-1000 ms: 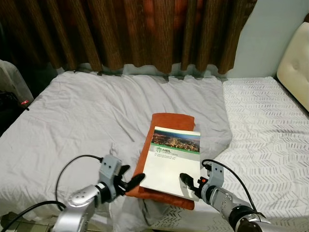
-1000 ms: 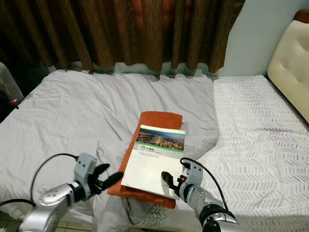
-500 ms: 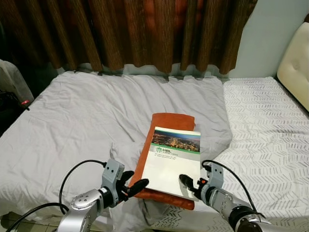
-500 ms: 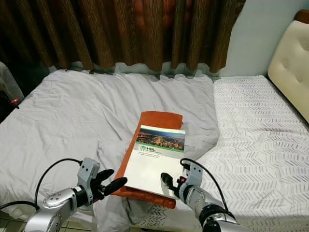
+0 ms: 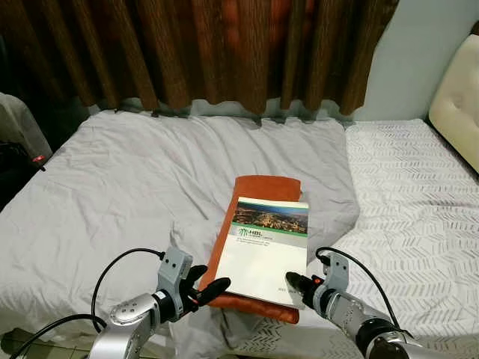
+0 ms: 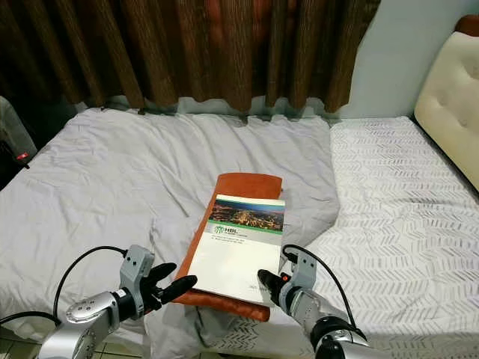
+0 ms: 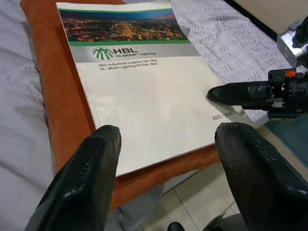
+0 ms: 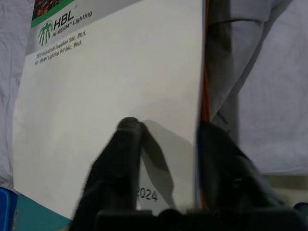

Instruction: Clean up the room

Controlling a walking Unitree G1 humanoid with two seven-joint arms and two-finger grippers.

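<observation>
A white catalogue (image 5: 263,250) with a night-city photo and green band across its top lies on an orange cushion (image 5: 258,187), the pair near the bed's front edge, about where the grey sheet (image 5: 120,187) meets the patterned white cover (image 5: 419,194). The right gripper (image 8: 166,144) straddles the catalogue's near right corner: one black finger rests on the cover, the other sits past its edge beside the cushion, parted and gripping nothing yet. The left gripper (image 5: 207,288) waits wide open and empty just off the cushion's near left corner. The step in hand looks like picking up the catalogue; next, the right fingers must pinch that corner without catching the cushion.
</observation>
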